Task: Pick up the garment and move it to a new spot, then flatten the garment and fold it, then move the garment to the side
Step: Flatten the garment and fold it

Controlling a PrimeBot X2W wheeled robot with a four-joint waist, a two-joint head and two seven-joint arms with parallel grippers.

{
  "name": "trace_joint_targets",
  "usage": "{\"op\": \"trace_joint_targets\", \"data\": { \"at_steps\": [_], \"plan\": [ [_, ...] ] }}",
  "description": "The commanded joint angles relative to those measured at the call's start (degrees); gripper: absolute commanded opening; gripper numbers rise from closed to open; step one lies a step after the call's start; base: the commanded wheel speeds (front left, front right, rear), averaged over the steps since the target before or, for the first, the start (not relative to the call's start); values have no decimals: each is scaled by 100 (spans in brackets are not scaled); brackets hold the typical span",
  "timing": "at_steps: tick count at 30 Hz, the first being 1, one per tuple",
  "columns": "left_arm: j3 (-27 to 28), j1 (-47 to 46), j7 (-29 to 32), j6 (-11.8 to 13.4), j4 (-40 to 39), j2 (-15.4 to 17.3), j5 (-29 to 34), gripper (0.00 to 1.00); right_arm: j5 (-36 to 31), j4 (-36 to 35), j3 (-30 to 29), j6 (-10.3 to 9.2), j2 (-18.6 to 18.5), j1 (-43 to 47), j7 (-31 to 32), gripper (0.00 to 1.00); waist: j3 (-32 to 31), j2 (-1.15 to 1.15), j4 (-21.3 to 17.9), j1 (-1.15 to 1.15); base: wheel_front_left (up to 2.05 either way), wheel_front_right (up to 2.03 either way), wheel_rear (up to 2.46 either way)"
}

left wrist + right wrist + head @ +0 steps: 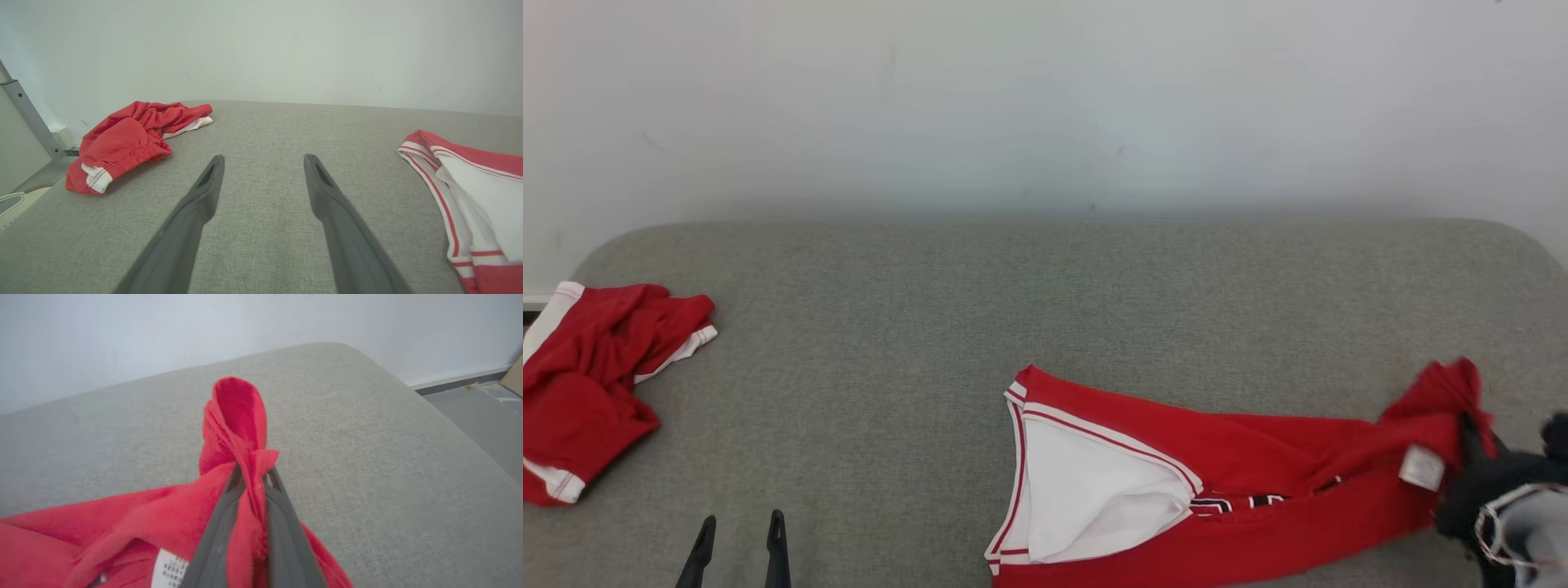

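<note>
A red garment [1241,490] with white and red trim and a white lining lies stretched across the grey padded surface [1045,302] at the lower right. Its right end is bunched up, and my right gripper [1474,437] is shut on that red fold. In the right wrist view the fold of the garment [239,428] sticks up past the closed right gripper [255,473], with a white label just below. My left gripper [742,531] stands open over bare fabric at the lower left, well left of the garment [470,192]. The left gripper [263,163] holds nothing between its fingers.
A second red garment [588,384] with white bands lies crumpled at the surface's far left edge; it also appears in the left wrist view [130,139]. A pale wall runs behind the surface. The surface's rounded right corner drops to a grey floor [482,416].
</note>
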Motion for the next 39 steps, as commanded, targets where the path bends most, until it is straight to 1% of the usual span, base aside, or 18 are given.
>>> {"op": "trace_joint_targets", "data": {
  "at_steps": [1,6,11,14,15,16,17,21,23,26,31,34,37,38,39],
  "plan": [
    [31,83,-16,-13,5,-23,72,100,187,-310,88,-16,96,0,115,0,6,0,-79,0,0,0,0],
    [82,38,-16,-38,23,-45,86,100,886,-1836,421,-16,234,219,730,0,-4,0,-141,0,0,0,0],
    [42,-74,-16,-94,54,-64,139,100,1469,-3278,702,-15,460,549,1352,0,3,0,-67,0,0,0,0],
    [17,-139,-16,-92,82,-87,170,100,1580,-3802,843,-15,661,674,1571,0,10,0,4,0,0,0,0],
    [-1,-147,-16,-97,97,-93,176,100,1587,-3911,901,-15,773,710,1631,0,10,0,38,0,0,0,0],
    [-1,-147,-16,-97,97,-93,176,100,1587,-3911,901,-15,773,710,1631,0,10,0,38,0,0,0,0],
    [-3,-145,-16,-102,104,-95,176,100,1613,-3999,953,-15,906,728,1678,0,9,0,59,0,0,0,0],
    [-45,-214,-16,-139,168,-121,189,100,1346,-3996,1157,-15,1311,653,1708,0,6,0,203,0,0,0,0],
    [-84,-271,-16,-143,211,-139,192,100,1203,-3880,1246,-15,1551,567,1682,0,11,0,295,0,0,0,0],
    [-136,-331,-16,-173,296,-174,198,100,1120,-3551,1361,-15,1807,447,1647,0,23,0,440,0,0,0,0],
    [-281,-491,-16,-238,433,-238,239,100,982,-2832,1537,-15,2016,101,1398,0,42,0,688,0,0,0,0],
    [-322,-569,-16,-264,512,-274,248,100,905,-2327,1659,-15,2064,-95,1242,0,62,0,793,0,0,0,0],
    [-318,-630,-16,-287,582,-281,233,100,1025,-1860,1797,-15,2084,-206,1137,0,71,0,829,0,0,0,0],
    [-315,-631,-16,-278,614,-284,230,100,1045,-1735,1861,-15,2090,-244,1087,16,70,0,833,0,0,0,0],
    [-313,-643,-16,-284,639,-289,228,100,1143,-1675,1915,-15,2089,-267,1021,88,70,0,836,0,0,0,0]
  ]
}}
